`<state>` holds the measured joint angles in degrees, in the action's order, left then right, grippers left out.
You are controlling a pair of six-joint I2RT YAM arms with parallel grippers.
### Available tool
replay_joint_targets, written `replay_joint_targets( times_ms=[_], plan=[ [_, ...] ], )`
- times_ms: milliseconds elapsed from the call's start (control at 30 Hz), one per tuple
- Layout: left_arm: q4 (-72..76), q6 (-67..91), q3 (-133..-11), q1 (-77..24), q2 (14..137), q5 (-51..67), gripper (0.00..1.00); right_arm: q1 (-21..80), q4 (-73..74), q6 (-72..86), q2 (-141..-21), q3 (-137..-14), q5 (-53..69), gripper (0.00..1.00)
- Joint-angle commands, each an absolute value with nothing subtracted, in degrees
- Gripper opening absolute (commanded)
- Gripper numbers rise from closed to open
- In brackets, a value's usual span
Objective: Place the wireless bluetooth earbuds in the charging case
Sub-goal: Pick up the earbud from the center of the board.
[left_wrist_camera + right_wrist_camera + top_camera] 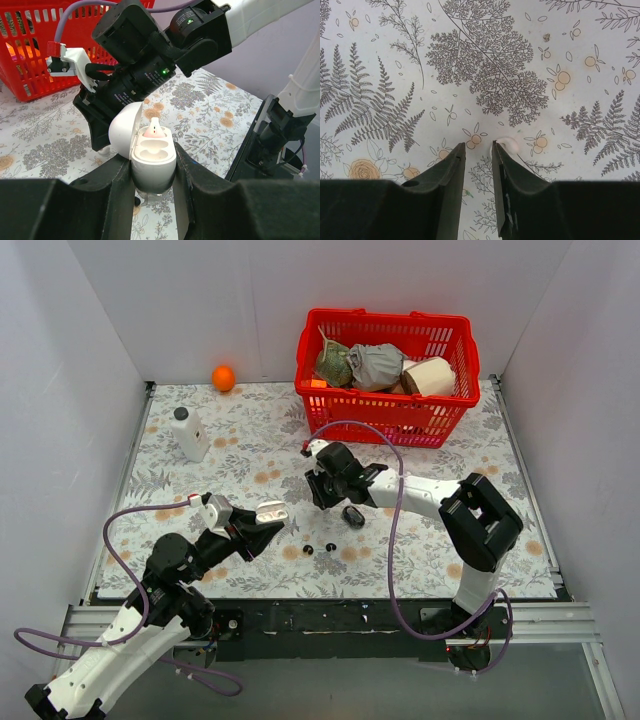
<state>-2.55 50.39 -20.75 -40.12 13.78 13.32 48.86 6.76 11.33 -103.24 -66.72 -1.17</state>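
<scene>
My left gripper (pixel 268 518) is shut on an open white charging case (pixel 152 160), lid tipped back. A pinkish-white bud (pixel 154 131) sits in its far slot and the near slot is empty. My right gripper (pixel 479 144) points down at the cloth just beyond the case, its jaws a narrow gap apart with nothing between them. A small white bud (pixel 510 145) lies on the cloth against the outside of its right finger. Two tiny black earbuds (pixel 308 549) (pixel 330 545) lie on the cloth nearer the front, apart from both grippers.
A black oval pebble-shaped object (pixel 352 515) lies just right of my right gripper (pixel 318 495). A red basket (pixel 440 418) of items stands at the back. An orange ball (pixel 223 377) and a white bottle (pixel 190 433) are at the back left.
</scene>
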Motion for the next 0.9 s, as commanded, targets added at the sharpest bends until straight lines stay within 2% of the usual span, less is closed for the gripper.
replay_joint_targets(
  times_ms=[0, 867],
  plan=[
    [-1.8, 50.4, -21.6, -40.1, 14.1, 13.4, 0.0, 48.9, 7.1, 11.6, -103.7, -67.8, -2.5, 0.35],
    [-2.6, 50.2, -22.1, -40.1, 14.3, 13.7, 0.0, 47.9, 8.6, 13.0, -105.1, -66.4, -4.4, 0.34]
  ],
)
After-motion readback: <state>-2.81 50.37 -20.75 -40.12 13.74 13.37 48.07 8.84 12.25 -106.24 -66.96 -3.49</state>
